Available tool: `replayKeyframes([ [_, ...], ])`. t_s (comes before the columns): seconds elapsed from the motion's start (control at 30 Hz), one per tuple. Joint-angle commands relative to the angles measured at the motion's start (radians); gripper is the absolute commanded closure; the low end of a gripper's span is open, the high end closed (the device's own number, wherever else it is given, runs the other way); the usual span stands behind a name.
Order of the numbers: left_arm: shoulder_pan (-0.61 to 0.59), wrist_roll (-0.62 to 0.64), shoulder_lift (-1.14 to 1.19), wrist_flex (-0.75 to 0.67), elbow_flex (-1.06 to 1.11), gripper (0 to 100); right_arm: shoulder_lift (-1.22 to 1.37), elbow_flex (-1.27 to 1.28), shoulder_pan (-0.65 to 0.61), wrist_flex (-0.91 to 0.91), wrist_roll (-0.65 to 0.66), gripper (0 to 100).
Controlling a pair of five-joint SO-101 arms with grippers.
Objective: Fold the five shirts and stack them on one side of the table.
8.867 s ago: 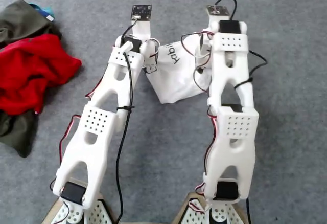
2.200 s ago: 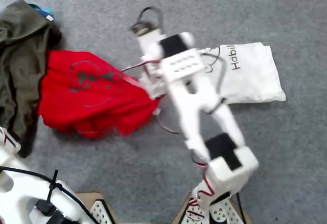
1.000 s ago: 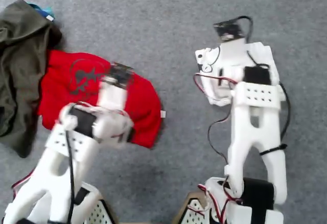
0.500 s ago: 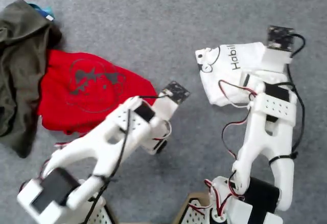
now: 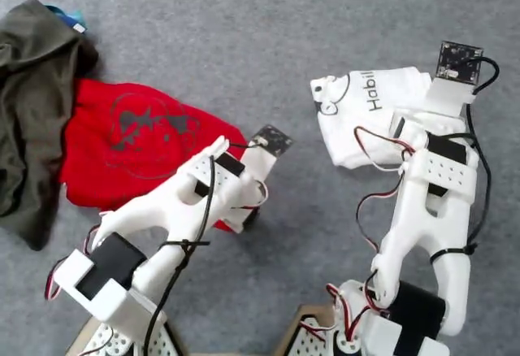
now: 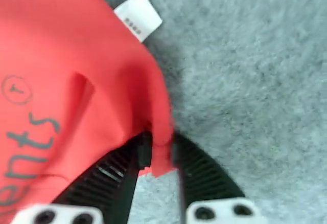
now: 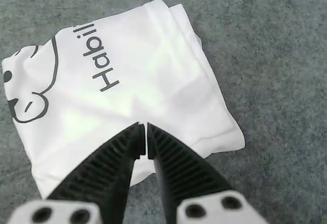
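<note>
Folding of the red shirt (image 5: pixel 122 145), spread on the table's (image 5: pixel 268 39) left half, is in hand: my left pincer (image 6: pixel 157 150) grips its near edge, my right pincer (image 7: pixel 143 132) hangs closed, empty, over the folded white shirt (image 7: pixel 127 81), so next I'd carry that edge across.

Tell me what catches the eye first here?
The bright red shirt spread left of centre on the grey table, its near corner pinched in the left gripper. To the right lies a neatly folded white shirt, with the right gripper shut just over it. A dark heap of clothes sits at the far left.
</note>
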Motion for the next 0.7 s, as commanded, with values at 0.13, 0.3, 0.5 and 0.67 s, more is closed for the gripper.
replayKeyframes([
  [0.13,-0.065,-0.029,-0.199,0.207,-0.173,97,-0.036,-0.004,0.017,-0.017,-0.005,98.4],
  [0.3,-0.216,-0.101,-0.425,0.454,-0.449,97,-0.035,-0.002,0.009,-0.008,-0.005,98.4],
  [0.5,-0.613,-0.15,-0.549,0.698,-0.84,97,-0.036,-0.005,0.008,0.012,-0.005,98.4],
  [0.67,-1.001,-0.199,-0.562,0.755,-1.102,97,-0.042,-0.01,-0.094,0.063,-0.003,98.4],
])
